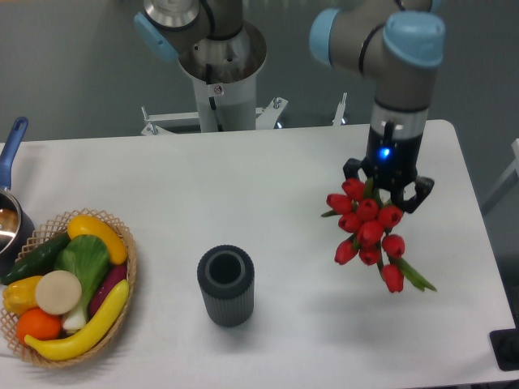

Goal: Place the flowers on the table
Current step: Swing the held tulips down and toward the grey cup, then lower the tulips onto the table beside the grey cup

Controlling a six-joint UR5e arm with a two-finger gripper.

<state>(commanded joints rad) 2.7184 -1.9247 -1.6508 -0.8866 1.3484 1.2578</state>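
Observation:
A bunch of red tulips, the flowers [366,229], hangs over the right part of the white table [268,186]. Green leaves stick out at the lower right and left of the bunch. My gripper [387,185] points down from above and is shut on the flowers near their top, its dark fingers showing on both sides of the upper blooms. A blue light glows on the wrist. The stems are hidden behind the blooms. I cannot tell whether the bunch touches the table.
A dark grey ribbed vase [226,285] stands upright at the table's front centre. A woven basket of vegetables [65,284] sits at the left edge, with a blue-handled pot [10,212] behind it. The robot base [217,73] rises behind the far edge.

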